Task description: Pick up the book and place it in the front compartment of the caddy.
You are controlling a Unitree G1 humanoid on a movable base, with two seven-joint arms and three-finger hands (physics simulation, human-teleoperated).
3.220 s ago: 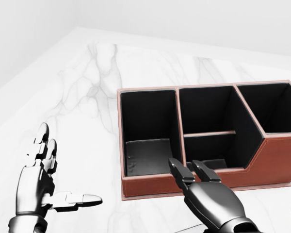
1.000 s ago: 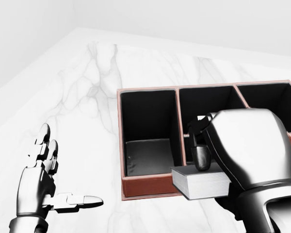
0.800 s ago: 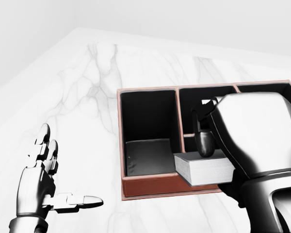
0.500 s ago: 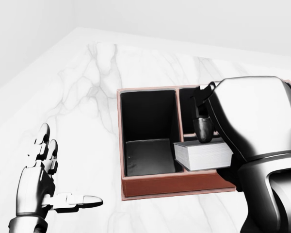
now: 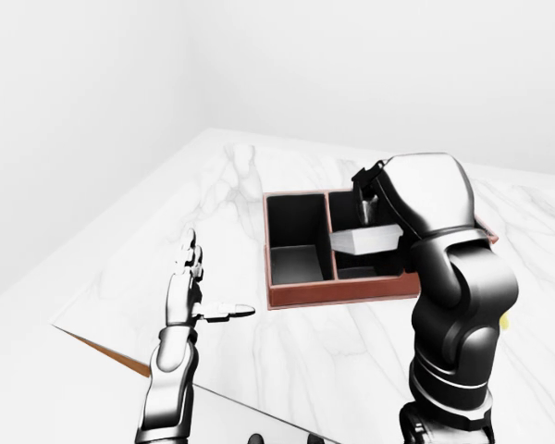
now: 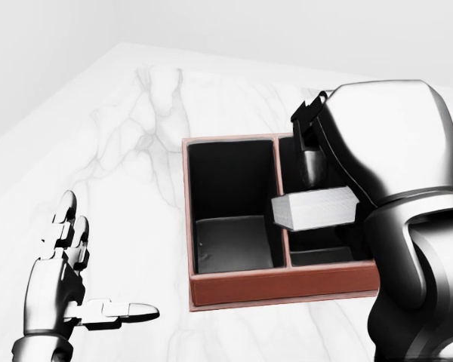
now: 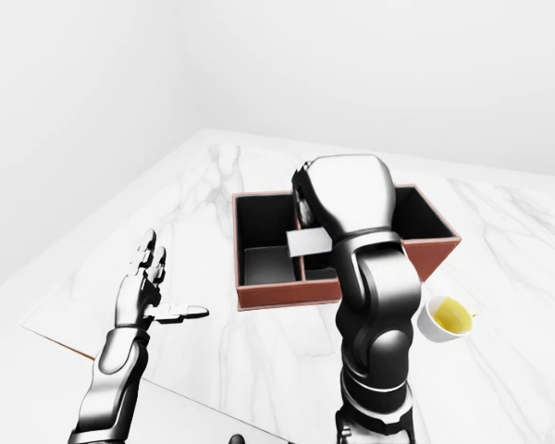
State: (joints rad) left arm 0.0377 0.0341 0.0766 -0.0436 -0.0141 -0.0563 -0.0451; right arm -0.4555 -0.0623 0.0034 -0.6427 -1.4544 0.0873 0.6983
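Note:
The book (image 6: 313, 209), a white-paged block, hangs level over the caddy (image 6: 234, 287), a red-brown box with black compartments. It hovers above the middle column and overlaps the divider to the left compartment. My right hand (image 6: 315, 188) is shut on the book; one dark finger (image 6: 311, 167) presses its top. The big silver forearm hides the caddy's right part in the head view. My left hand (image 6: 90, 271) stays open with spread fingers over the marble at the lower left, well away from the caddy.
A white cup with yellow content (image 7: 449, 316) stands on the marble in front of the caddy's right end. The table's near edge (image 5: 120, 356) runs diagonally at the lower left, close under my left arm. White walls lie beyond.
My right hand has carried the book up the view, from over the caddy's near wall to above its middle compartments. The left hand has not moved.

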